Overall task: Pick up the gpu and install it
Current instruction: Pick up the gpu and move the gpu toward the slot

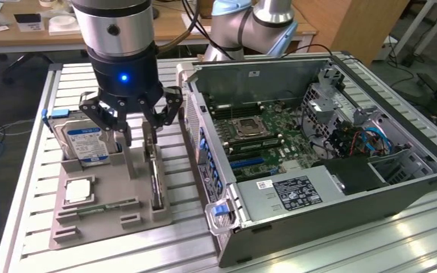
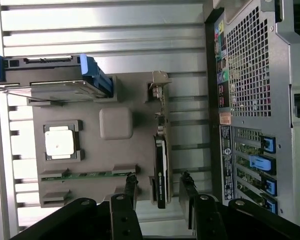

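- Nearest us on the slatted tabletop (image 1: 127,256) lies a grey holder tray (image 1: 97,227); its front slot carries a narrow green memory stick (image 1: 100,209) standing on its long edge; behind that a square processor chip (image 1: 78,192) sits in its own recess.
- The gpu (image 1: 155,176) stands on edge in the long slot on the tray's side towards the exterior view's right; we see its black cooler face and its metal bracket at the far end in the wrist view.
- The fingers (image 1: 122,132) hang spread wide, one on each side of the gpu with a gap on both sides; they hold nothing.
- A raised grey block (image 1: 131,162) of the tray stands just beside the gpu, under the fingers.
- Further back a hard drive (image 1: 86,142) stands upright in the tray's rear pocket.
- The open computer case (image 1: 317,187) lies just beside the tray; inside we see the motherboard (image 1: 256,131).
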{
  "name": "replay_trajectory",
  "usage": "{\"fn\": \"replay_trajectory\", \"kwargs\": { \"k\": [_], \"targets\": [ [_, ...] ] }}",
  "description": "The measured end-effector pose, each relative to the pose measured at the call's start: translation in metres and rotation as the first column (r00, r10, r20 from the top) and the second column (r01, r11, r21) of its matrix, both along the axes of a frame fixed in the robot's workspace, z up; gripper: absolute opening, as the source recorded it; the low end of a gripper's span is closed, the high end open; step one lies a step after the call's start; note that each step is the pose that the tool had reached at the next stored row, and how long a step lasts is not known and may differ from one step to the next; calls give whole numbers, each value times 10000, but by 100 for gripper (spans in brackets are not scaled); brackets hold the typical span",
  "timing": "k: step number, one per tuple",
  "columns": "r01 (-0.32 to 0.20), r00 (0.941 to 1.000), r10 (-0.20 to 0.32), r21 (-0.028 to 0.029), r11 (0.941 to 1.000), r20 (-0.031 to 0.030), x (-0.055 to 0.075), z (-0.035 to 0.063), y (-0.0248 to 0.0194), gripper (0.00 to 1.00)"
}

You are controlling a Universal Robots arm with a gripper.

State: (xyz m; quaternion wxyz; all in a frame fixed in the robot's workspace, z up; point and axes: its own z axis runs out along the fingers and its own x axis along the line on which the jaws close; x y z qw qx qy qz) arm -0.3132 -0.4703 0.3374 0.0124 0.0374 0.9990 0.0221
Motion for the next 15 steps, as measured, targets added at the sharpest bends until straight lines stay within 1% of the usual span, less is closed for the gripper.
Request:
{"fn": "replay_trajectory", "kwargs": {
  "k": [4, 7, 12, 15],
  "targets": [
    [2, 10000, -2, 19, 10000, 3, 1, -4, 1, 47],
    [0, 10000, 0, 20, 10000, 2, 25, -9, 0, 47],
    [0, 10000, 0, 19, 10000, 2, 27, -11, 0, 47],
    [0, 10000, 0, 19, 10000, 0, 27, -45, 0, 47]
  ]
}}
